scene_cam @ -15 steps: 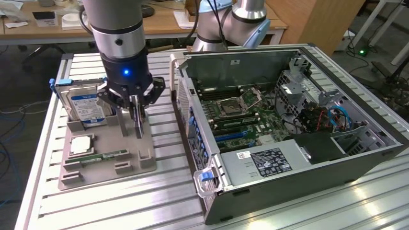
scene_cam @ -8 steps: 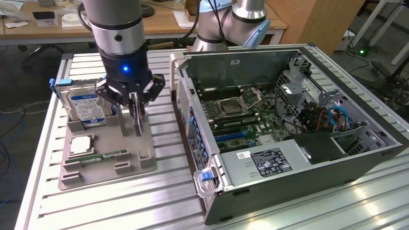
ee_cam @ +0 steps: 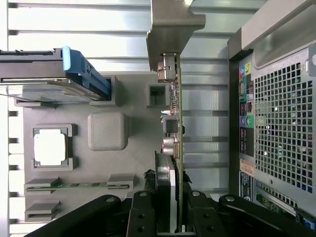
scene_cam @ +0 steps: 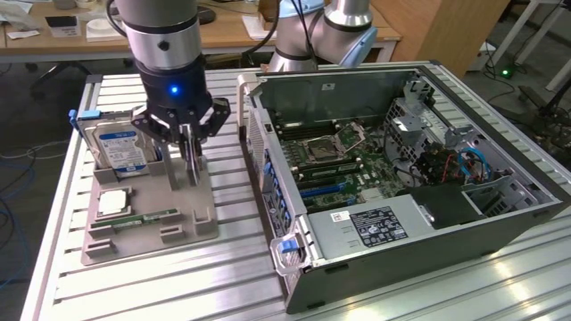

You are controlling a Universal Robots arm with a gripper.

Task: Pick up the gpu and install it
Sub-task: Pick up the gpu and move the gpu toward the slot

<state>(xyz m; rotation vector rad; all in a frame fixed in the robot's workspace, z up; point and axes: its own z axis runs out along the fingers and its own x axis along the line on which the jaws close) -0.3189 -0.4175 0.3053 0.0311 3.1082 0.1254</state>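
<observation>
My hand [scene_cam: 189, 150] is clamped on the gpu [scene_cam: 194, 170], which stands on edge over the grey tray [scene_cam: 170, 194]. The tray also holds a hard drive [scene_cam: 120, 150], processor chip [scene_cam: 113, 201] and memory stick [scene_cam: 143, 218].

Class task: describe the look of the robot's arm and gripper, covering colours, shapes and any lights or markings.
The arm is a smooth silver-grey cylinder ending in a black collar with a small glowing blue light. The gripper is black, built of angular linked bars joined by round pivot pins. Its fingers look matte black.
</observation>
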